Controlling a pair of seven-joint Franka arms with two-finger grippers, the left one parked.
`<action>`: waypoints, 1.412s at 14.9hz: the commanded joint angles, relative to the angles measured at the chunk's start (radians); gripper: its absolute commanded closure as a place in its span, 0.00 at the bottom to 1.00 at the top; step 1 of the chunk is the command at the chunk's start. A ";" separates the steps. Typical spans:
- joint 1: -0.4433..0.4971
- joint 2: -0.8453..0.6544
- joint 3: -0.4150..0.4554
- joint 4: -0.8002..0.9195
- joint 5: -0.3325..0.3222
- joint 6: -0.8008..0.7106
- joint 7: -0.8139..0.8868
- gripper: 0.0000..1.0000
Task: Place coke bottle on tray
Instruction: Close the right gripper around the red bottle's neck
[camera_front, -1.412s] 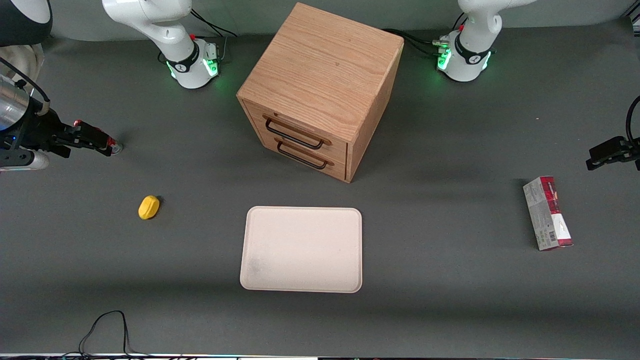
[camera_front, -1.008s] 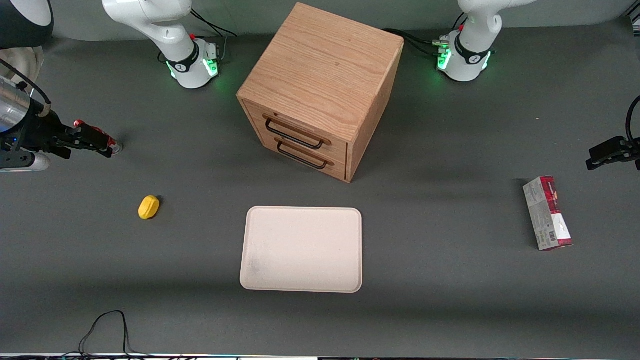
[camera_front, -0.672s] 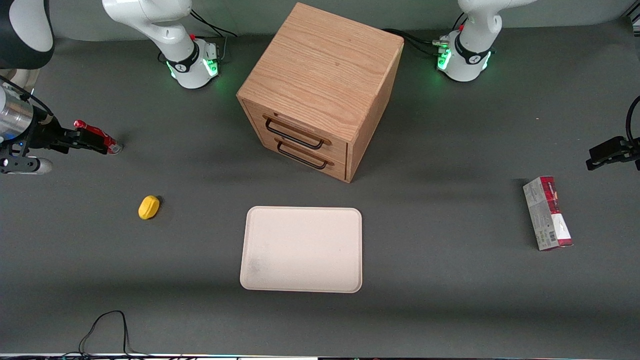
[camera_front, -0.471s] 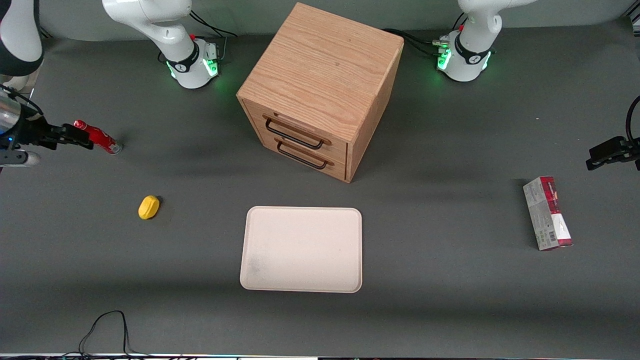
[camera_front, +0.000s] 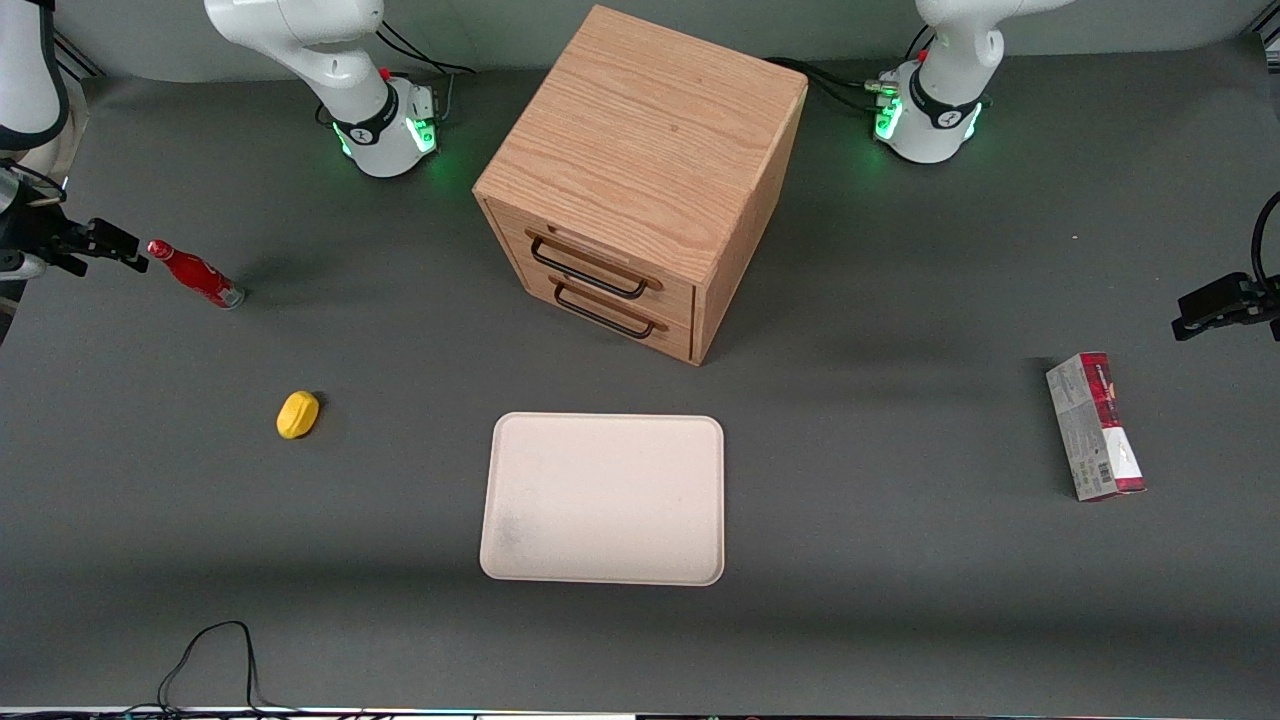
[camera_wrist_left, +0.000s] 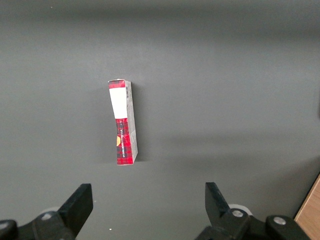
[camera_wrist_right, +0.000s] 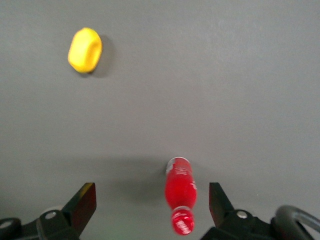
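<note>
So the gripper (camera_front: 128, 253) has backed off toward the working arm's end of the bench since a second or so ago. Back then it sat right over the coke bottle (camera_front: 194, 274); now the bottle is fully uncovered and hasn't budged from its spot on the bench (camera_front: 900, 600).

The bottle looks to be lying on its side, cap toward the gripper as the front view shows it. In the right wrist view the coke bottle (camera_wrist_right: 180, 196) sits between the two fingers (camera_wrist_right: 83, 204), which are spread wide and holding nothing, with clear space on both sides.

Progress-wise: basically nothing done yet, I'd say. No grasp, no lift, and the tray (camera_front: 602, 498) is well apart from the bottle, nearer the front camera and toward the middle of the bench. Still to go: grab it, carry it over, set it down.

The tray has nothing in it. The wooden cabinet (camera_front: 640, 180) has both drawers shut, so can't see inside. A yellow oval thing (camera_front: 297, 414) lies between bottle and tray, and a red-and-grey carton (camera_front: 1095, 426) is off toward the parked arm's end.
</note>
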 joint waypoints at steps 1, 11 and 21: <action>0.012 -0.052 -0.088 -0.116 -0.018 0.117 -0.085 0.00; 0.010 -0.038 -0.191 -0.242 -0.122 0.275 -0.108 0.00; 0.009 -0.032 -0.222 -0.246 -0.156 0.269 -0.114 0.87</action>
